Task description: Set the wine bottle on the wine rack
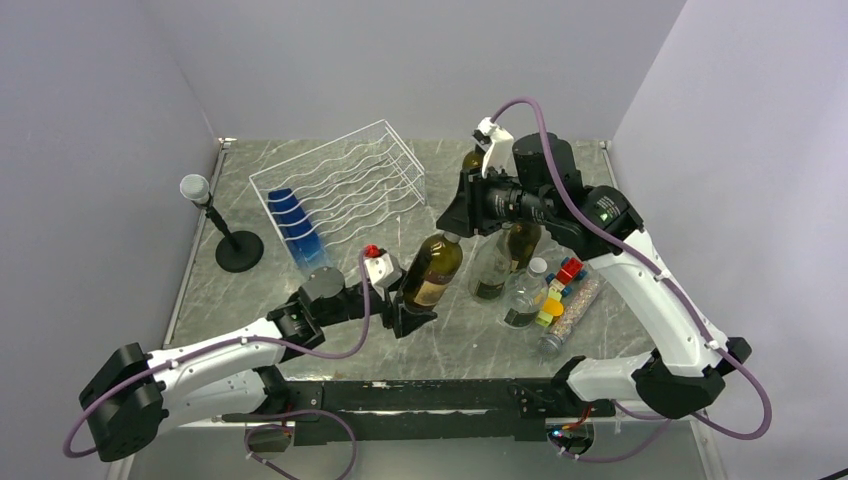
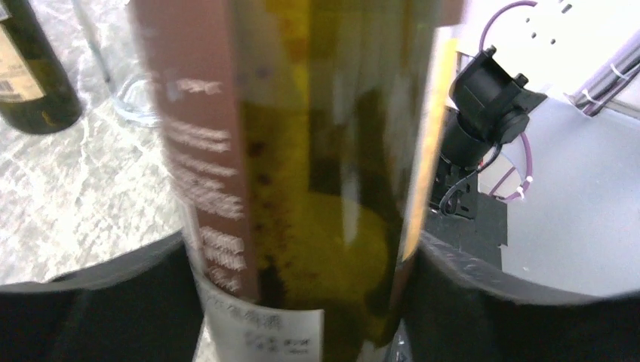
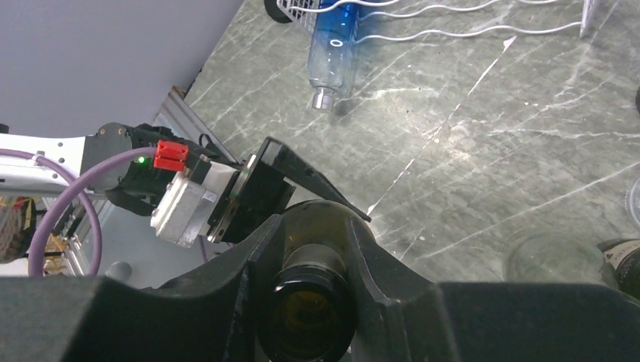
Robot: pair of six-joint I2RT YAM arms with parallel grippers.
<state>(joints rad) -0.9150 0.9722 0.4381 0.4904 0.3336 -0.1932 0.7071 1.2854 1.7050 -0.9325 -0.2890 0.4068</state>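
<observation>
The wine bottle is dark olive glass with a brown label and is held tilted above the middle of the table, neck up and to the right. My left gripper is shut on its lower body; in the left wrist view the bottle fills the space between both black fingers. My right gripper is shut on the neck; the right wrist view shows the bottle mouth between the fingers. The white wire wine rack stands at the back left, apart from the bottle.
A blue plastic bottle lies in the rack's left end and also shows in the right wrist view. A black microphone stand is at the far left. Other dark bottles, a clear bottle and coloured toys crowd the right.
</observation>
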